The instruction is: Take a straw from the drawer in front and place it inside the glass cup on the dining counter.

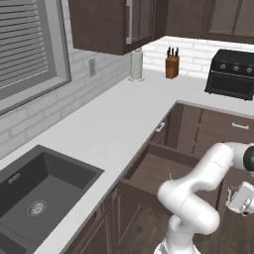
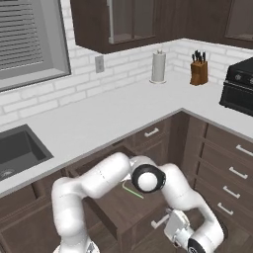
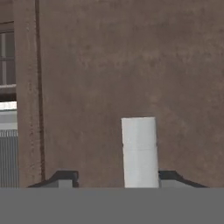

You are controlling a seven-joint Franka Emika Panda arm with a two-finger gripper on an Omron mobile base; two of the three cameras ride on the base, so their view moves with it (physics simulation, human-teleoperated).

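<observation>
White L-shaped worktop (image 2: 113, 111) on dark-brown cabinets; dark sink (image 1: 34, 191) at left; black oven (image 1: 232, 73) at right. Paper-towel roll (image 2: 158, 66) and knife block (image 2: 198, 70) near the corner. Drawer (image 2: 116, 205) pulled open, pale green straw (image 2: 132, 190) lying inside. Gripper (image 3: 117, 178) spread, silver bar handle (image 3: 140, 151) between the fingertips, facing the drawer front.

My arm (image 2: 99, 183) rises from the base, bends forward at the elbow, then folds down and to my right, so my hand hangs low. Gripper (image 3: 117, 177) points at a flat brown panel right in front of it. Both dark fingertips (image 3: 65, 177) show, set well apart, jaws parted. A silver bar stands between them; can't tell if they touch it.
</observation>
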